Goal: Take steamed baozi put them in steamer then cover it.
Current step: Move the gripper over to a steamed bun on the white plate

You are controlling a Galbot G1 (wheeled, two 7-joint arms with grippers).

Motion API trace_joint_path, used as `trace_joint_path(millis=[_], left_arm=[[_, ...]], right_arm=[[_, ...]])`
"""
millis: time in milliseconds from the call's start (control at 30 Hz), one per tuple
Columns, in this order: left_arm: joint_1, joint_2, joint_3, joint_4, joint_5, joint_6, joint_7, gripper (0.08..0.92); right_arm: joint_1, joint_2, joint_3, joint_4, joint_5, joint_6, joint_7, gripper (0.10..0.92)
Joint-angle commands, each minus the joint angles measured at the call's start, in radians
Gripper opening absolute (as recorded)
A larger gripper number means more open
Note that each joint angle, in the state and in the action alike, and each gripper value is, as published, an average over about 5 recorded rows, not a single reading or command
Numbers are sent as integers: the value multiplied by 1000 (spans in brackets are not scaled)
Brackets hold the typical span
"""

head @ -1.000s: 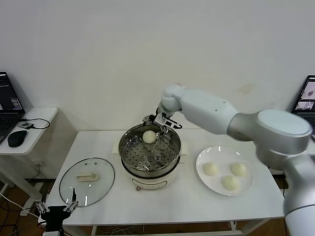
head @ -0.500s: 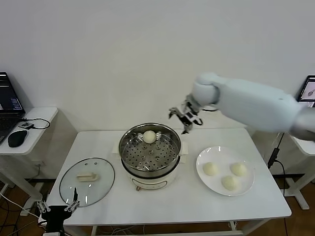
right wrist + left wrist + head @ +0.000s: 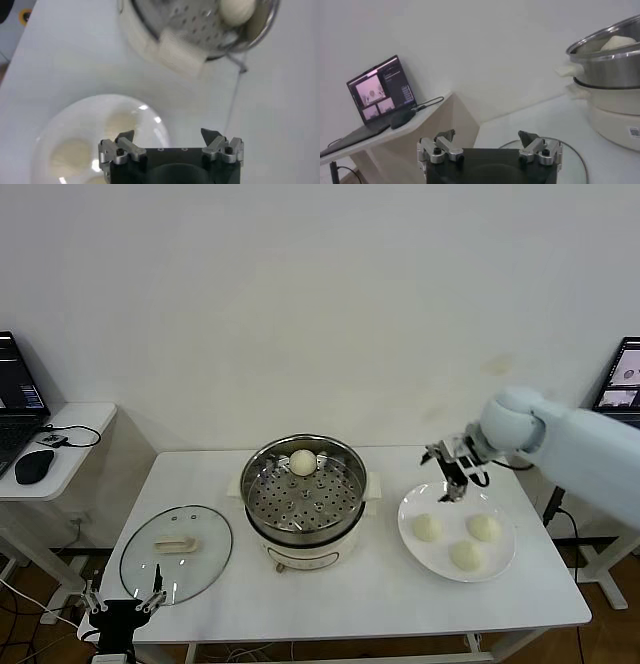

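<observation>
Smooth round baozi (image 3: 303, 462), perforated steel steamer (image 3: 305, 509)

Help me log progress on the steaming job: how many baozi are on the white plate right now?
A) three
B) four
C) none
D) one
A: three baozi sit on the white plate, and a fourth already lies in the steamer.
</observation>
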Motion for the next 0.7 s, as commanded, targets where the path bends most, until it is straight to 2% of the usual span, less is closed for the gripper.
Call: trace_joint_path(millis=[33,700], left_arm=[[1,2,-3,3,2,0,0,823],[6,4,-37,23,-2,-5,-2,823]], right_arm=[[-244,-78,144,-14,-88,-31,-7,822],[-312,227,193,-272,-175,-16,25,823]])
